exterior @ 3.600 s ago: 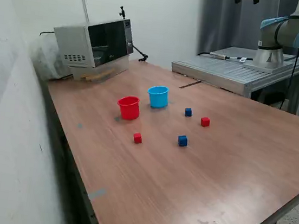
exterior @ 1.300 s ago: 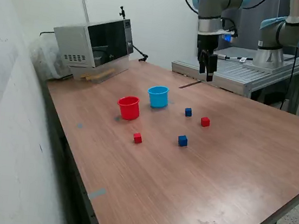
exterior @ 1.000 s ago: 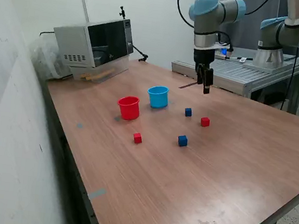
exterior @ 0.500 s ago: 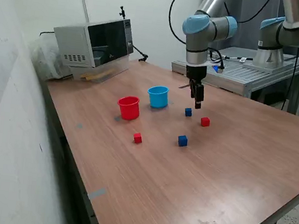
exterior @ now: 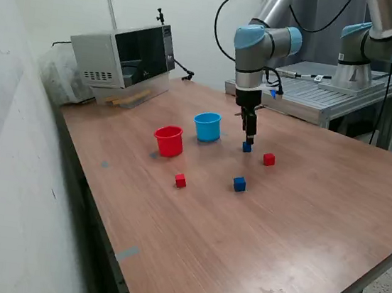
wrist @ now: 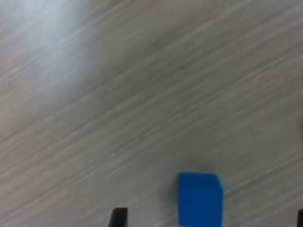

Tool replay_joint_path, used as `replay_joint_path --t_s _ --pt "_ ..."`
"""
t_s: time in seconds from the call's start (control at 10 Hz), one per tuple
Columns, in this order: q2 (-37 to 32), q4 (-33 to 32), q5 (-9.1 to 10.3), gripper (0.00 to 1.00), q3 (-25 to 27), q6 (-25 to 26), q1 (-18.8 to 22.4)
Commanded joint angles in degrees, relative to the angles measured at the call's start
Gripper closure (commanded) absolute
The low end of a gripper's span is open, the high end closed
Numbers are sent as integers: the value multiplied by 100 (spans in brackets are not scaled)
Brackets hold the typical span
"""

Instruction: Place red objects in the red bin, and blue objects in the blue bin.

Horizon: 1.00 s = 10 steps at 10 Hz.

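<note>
One blue cube (wrist: 200, 198) sits between the end effector's (exterior: 249, 141) spread fingertips (wrist: 118, 217) — no readable writing anywhere.

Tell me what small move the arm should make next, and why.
Probably lower straight down. The gripper hangs just above a blue cube, and the wrist view shows that cube between the open fingertips, still resting on the table.
</note>
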Motion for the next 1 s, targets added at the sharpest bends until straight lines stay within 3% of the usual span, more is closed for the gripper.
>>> replay_joint_path --t_s 0.0,0.9 --pt "9 -52 -4 0 7 8 -129" --pt "141 -132 -13 0 59 -1 -59"
